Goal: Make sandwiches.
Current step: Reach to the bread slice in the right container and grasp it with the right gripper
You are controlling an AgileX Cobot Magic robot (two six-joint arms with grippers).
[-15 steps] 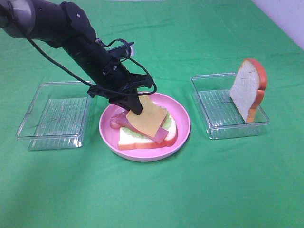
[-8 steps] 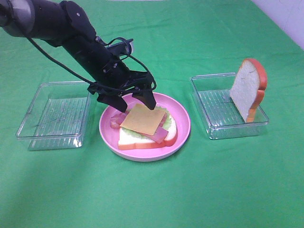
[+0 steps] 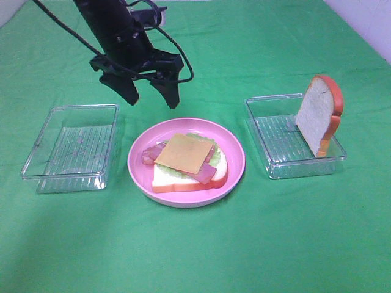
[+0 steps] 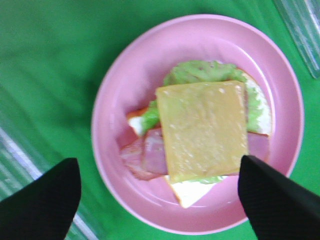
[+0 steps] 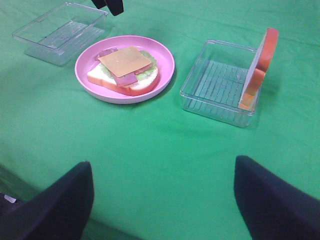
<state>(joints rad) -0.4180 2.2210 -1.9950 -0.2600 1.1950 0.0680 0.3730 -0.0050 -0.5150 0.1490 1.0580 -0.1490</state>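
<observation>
On the pink plate [image 3: 237,160] lies a stack: a white bread slice [image 3: 177,181] with orange-red crust, lettuce [image 3: 215,160], bacon [image 3: 149,154] and the yellow cheese square [image 3: 184,152] on top. My left gripper [image 3: 151,99] hangs open above and behind the plate, holding nothing. Its wrist view looks straight down on the cheese [image 4: 205,130], lettuce [image 4: 197,72] and bacon [image 4: 142,156], with the left gripper [image 4: 156,162] spread wide. A second bread slice [image 3: 319,113] leans upright in the right tray [image 3: 269,122]. My right gripper [image 5: 162,165] is open over bare cloth, well short of the plate [image 5: 165,62].
A clear tray [image 3: 73,146] with nothing in it sits left of the plate. The right tray [image 5: 210,85] holds only the upright bread slice [image 5: 260,67]. Green cloth covers the table; a pale surface shows at the far right corner.
The left gripper opened and let go of the cheese, which now lies flat on the stack. The gripper then rose and drew back from the plate.
</observation>
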